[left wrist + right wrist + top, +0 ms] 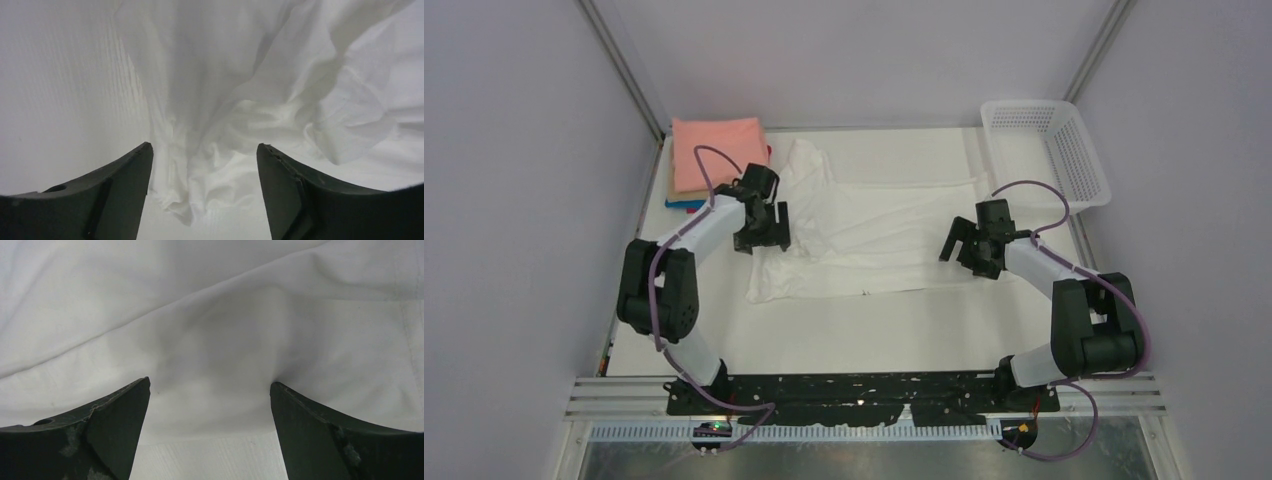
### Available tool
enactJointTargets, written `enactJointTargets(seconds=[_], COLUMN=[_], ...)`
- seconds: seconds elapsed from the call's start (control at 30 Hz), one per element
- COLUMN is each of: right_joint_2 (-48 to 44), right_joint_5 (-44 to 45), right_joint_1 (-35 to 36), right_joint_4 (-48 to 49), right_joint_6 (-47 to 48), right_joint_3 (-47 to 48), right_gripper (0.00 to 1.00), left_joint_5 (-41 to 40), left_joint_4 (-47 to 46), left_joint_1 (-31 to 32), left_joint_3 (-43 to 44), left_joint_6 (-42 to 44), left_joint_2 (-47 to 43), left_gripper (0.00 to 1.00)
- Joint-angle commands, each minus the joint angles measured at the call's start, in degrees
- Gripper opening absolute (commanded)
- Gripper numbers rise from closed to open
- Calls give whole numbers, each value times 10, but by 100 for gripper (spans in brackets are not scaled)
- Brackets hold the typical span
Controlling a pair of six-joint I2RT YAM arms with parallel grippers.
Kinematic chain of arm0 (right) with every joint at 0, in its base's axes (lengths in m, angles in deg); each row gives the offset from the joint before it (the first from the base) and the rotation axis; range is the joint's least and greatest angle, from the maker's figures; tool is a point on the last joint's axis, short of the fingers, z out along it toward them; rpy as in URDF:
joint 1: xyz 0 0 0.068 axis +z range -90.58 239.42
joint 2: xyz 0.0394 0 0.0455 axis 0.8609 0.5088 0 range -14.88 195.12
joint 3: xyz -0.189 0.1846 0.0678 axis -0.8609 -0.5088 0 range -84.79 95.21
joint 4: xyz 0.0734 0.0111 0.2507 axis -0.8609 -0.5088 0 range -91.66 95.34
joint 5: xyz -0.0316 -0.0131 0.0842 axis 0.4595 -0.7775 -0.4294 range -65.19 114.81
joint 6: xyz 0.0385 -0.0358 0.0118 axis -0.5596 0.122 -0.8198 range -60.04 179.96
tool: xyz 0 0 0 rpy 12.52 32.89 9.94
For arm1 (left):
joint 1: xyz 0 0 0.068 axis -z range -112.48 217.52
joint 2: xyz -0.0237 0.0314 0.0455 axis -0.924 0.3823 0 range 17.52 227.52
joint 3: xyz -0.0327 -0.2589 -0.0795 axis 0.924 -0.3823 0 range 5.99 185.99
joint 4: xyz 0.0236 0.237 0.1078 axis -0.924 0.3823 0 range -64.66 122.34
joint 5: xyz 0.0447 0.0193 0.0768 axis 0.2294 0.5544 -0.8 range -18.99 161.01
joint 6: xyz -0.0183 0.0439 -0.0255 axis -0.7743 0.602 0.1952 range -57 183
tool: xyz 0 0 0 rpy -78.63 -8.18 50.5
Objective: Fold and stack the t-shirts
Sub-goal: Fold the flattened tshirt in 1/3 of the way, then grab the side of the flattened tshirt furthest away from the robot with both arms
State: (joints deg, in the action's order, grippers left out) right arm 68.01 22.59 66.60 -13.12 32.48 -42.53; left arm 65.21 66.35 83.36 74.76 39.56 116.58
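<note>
A white t-shirt (864,235) lies spread and wrinkled across the middle of the table, showing plain white cloth. My left gripper (762,238) hovers over its left side. In the left wrist view that gripper (202,150) is open, and a bunched fold of the shirt (225,100) lies loose below the gap. My right gripper (961,246) sits at the shirt's right edge. It (210,385) is open too, with smooth cloth (210,330) under its tips. Folded t-shirts are stacked at the back left, a salmon-pink one (717,150) on top and blue and magenta edges (682,203) beneath.
A white plastic mesh basket (1049,150) stands at the back right corner. Grey walls close in on both sides. Bare table (844,330) stretches between the shirt and the arm bases, and a strip of it (210,460) shows below the shirt's hem.
</note>
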Motion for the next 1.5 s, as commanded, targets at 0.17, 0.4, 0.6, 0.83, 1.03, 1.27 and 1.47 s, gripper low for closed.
enactJointTargets(seconds=[0.17, 0.4, 0.6, 0.83, 1.03, 1.27, 1.47], right_joint_2=[15, 23, 23, 25, 28, 31, 32], right_joint_5=[-4, -13, -15, -16, -17, -18, -17], right_joint_1=[0, 0, 0, 0, 0, 0, 0], right_joint_4=[2, 8, 10, 11, 11, 12, 14], right_joint_6=[5, 6, 6, 7, 6, 6, 5], right_joint_3=[7, 7, 6, 5, 5, 5, 5], right_gripper=[95, 95, 95, 95, 95, 95, 95], left_joint_5=[128, 128, 126, 105, 119, 132, 155], left_joint_4=[-41, -30, -40, -18, -16, -33, -41], left_joint_1=[34, 51, 56, 57, 57, 59, 68], left_joint_3=[41, 104, 127, 151, 160, 162, 187], left_joint_6=[-43, -97, -118, -119, -120, -123, -119], left_joint_2=[-86, 8, 53, 91, 109, 112, 130], left_gripper=[100, 92, 79, 63, 55, 19, 0])
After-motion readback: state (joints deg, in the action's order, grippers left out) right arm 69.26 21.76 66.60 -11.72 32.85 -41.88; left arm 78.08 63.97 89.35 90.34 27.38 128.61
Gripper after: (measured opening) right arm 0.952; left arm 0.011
